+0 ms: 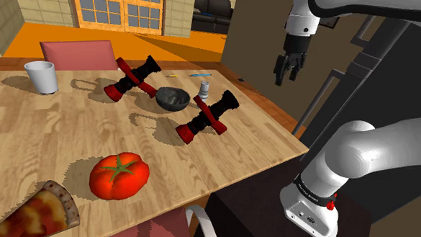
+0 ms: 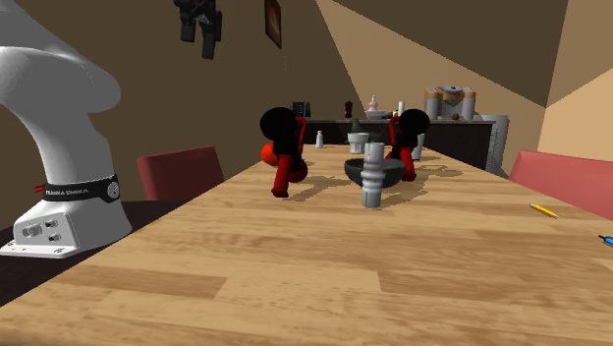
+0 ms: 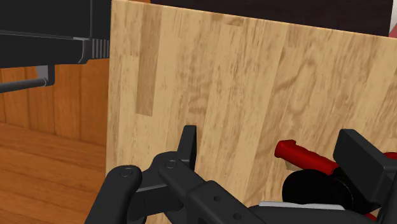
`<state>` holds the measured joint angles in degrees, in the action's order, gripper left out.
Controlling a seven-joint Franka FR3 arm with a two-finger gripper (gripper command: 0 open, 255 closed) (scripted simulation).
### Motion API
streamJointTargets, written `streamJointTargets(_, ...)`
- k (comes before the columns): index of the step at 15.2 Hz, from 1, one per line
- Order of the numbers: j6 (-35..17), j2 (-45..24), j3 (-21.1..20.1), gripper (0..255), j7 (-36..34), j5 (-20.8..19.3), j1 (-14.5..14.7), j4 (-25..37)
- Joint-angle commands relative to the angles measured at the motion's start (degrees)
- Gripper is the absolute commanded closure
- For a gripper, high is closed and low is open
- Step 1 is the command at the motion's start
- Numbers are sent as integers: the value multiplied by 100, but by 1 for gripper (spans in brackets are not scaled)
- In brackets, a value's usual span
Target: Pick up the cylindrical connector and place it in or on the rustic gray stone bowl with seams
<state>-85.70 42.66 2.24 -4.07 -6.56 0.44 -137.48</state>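
Wooden tabletop (image 1: 59, 141), shoulder view: grey ribbed connector (image 1: 204, 89) upright just beside dark bowl (image 1: 174, 99), on that view's right; pincer (image 1: 287, 77) high beyond the right edge, fingers apart, empty. Second exterior view: connector nearer than bowl. Wrist view: red-black clamp (image 3: 305, 156) close below. Risk: descent clips clamp or topples the narrow connector.

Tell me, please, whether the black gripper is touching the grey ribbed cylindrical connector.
Apart. The shoulder view shows the gripper hanging high off the wooden table, clear space between it and the connector standing beside the dark bowl.
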Motion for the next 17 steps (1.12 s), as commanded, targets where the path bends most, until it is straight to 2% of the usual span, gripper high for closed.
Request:
streamJointTargets(1,0,0,0,0,0,0,0,0)
streamJointTargets(9,-1413,-1510,59,0,-159,125,50,310)
streamJointTargets(17,-2470,-3154,102,0,-228,288,94,1115)
